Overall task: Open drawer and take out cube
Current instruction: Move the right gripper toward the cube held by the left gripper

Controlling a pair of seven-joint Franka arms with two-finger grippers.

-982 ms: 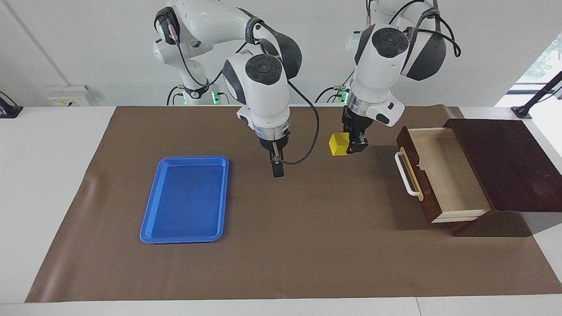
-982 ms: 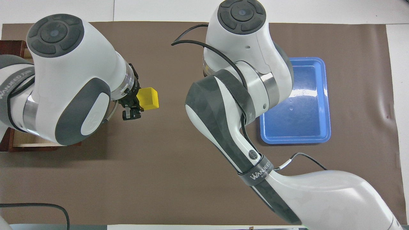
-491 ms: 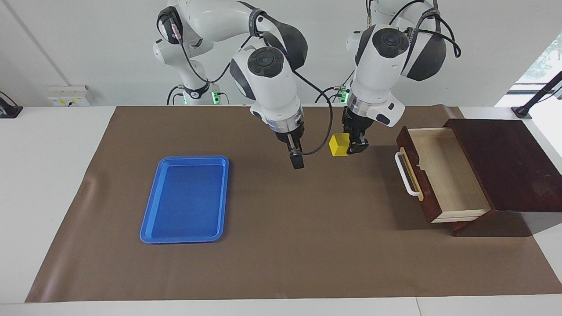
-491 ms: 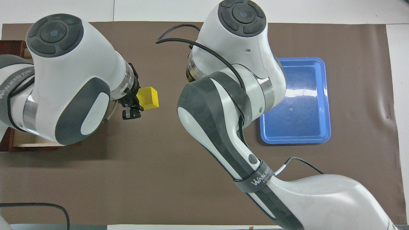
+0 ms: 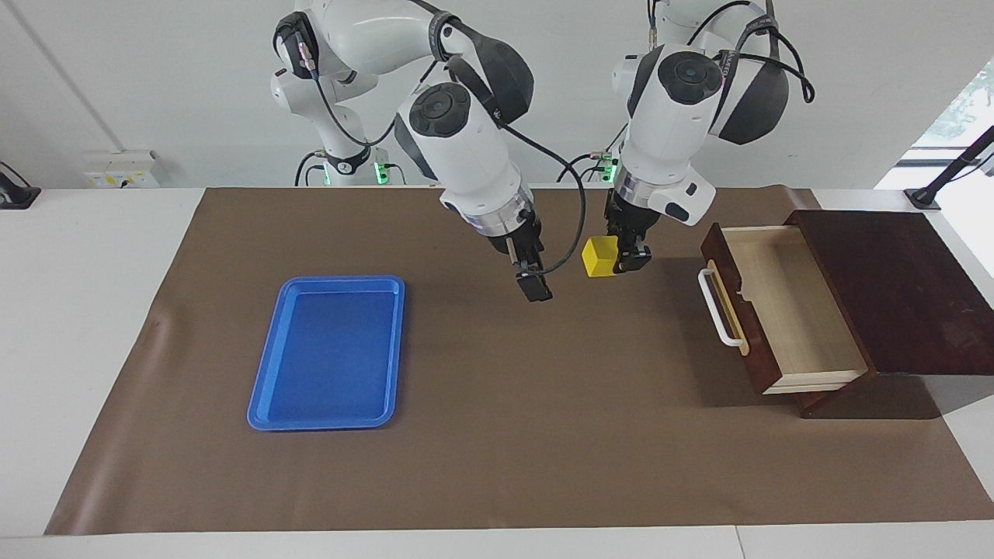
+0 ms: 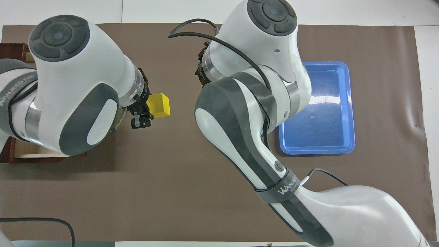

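Note:
The drawer [image 5: 788, 310] stands pulled out of its dark wooden box [image 5: 893, 287] at the left arm's end of the table, its pale inside bare. The yellow cube [image 5: 598, 257] hangs in the air over the brown mat, beside the drawer's front. My left gripper [image 5: 625, 260] is shut on it, holding it by one side. In the overhead view the cube [image 6: 159, 105] sticks out past the left gripper [image 6: 142, 115]. My right gripper [image 5: 536, 286] hangs open and tilted over the mat close beside the cube, holding nothing. The right arm hides it in the overhead view.
A flat blue tray [image 5: 326, 353] lies on the mat toward the right arm's end, with nothing in it; it also shows in the overhead view as the tray [image 6: 317, 109]. The brown mat [image 5: 505, 435] covers most of the white table.
My right gripper has swung from the table's middle toward the cube and tilted. The left gripper and the cube have stayed where they were.

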